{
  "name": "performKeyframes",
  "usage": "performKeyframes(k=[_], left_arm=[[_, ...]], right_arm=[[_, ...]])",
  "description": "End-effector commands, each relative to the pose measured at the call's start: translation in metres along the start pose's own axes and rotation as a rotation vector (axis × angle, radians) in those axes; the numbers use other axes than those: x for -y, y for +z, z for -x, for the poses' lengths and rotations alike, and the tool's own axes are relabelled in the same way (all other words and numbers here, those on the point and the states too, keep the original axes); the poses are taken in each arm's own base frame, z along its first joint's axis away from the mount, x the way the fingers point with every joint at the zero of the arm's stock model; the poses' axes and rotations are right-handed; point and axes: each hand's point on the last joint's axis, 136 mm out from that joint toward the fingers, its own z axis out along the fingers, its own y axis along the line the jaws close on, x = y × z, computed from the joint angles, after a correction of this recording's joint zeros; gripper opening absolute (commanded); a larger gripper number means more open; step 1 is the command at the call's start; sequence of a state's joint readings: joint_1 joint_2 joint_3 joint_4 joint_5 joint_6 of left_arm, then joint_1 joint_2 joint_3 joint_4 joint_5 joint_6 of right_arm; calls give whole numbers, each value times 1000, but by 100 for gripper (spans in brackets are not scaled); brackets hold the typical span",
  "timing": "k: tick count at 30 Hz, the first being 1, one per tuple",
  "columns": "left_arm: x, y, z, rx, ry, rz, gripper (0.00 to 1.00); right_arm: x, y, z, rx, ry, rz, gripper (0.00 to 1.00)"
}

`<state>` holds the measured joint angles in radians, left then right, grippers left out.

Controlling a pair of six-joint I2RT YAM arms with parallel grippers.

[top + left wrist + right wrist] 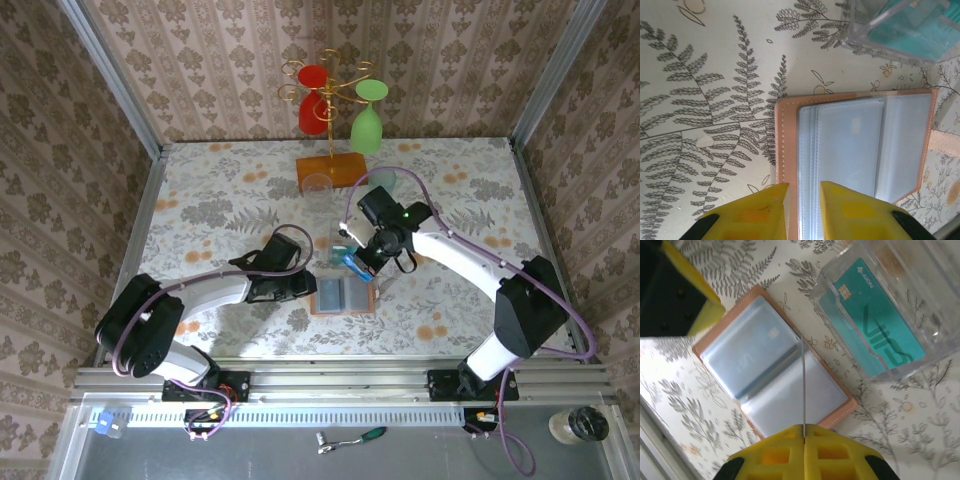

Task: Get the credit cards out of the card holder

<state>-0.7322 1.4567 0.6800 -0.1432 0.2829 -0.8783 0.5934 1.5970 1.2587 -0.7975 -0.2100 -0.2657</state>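
Two claws met at the open card holder [343, 296], which lay flat on the floral worktop [220, 200]. Right claw [803, 429] was clenched on one blue credit card [353, 266], held edge-on above the holder's blue-grey pockets. Left claw [804, 192] stood narrowly parted over the holder's salmon border; whether it gripped could not be told. A teal card [875, 320] lay in the clear box [920, 270] just beside the holder.

Non-task items:
- Tablecloth [220, 200]: pale, fern and flower print.
- Wooden rack base [333, 168]: orange, far centre, gold wire stand.
- Red glass [314, 100] and green glass [366, 128]: hung upside down, side by side.
- Clear plastic box [920, 280]: near centre-right.
- Green-handled tool [350, 438]: near rail.
- Jar [578, 426]: near right corner.
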Motion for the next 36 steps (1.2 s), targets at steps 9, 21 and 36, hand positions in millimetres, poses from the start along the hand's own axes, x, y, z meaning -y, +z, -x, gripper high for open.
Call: performKeyframes(k=[9, 21, 36], left_arm=[[-9, -7, 1, 14, -23, 12, 23], [-15, -15, 8, 45, -44, 15, 23], [-23, -16, 17, 49, -73, 19, 23]], right_arm=[[38, -17, 17, -172, -436, -23, 0], [62, -12, 58, -171, -465, 65, 0], [75, 30, 65, -217, -430, 191, 0]])
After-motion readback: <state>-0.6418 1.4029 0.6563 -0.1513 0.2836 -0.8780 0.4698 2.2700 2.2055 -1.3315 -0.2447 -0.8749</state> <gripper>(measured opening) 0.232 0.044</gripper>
